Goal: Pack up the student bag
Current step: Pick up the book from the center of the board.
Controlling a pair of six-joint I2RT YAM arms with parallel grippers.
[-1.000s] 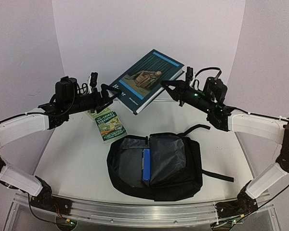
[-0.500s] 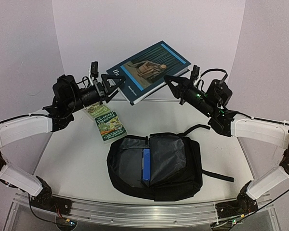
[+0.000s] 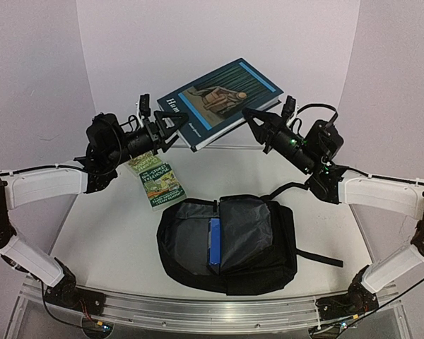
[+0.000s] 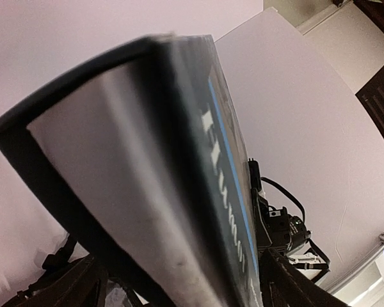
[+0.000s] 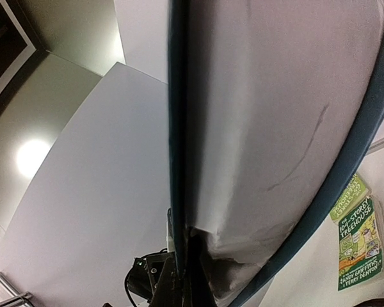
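The student bag (image 3: 233, 244) lies flat on the table in front, its main pocket unzipped, with a blue flat item (image 3: 214, 242) standing in the opening. A large blue hardcover book (image 3: 222, 95) hangs tilted in the air at the back. My right gripper (image 3: 251, 116) is shut on its right edge; the right wrist view shows the jaws pinching the cover (image 5: 179, 128). My left gripper (image 3: 171, 127) is open around the book's left corner. In the left wrist view the book's spine (image 4: 147, 160) sits between the fingers (image 4: 288, 281), with a gap on one side.
A small green paperback (image 3: 157, 181) lies on the table left of the bag, under the left arm; it also shows in the right wrist view (image 5: 361, 246). The bag's black straps (image 3: 318, 258) trail to the right. White walls enclose the back and sides.
Both arms have lifted the big book higher and tilted it more level. The left gripper's jaws are still open around the book's corner.
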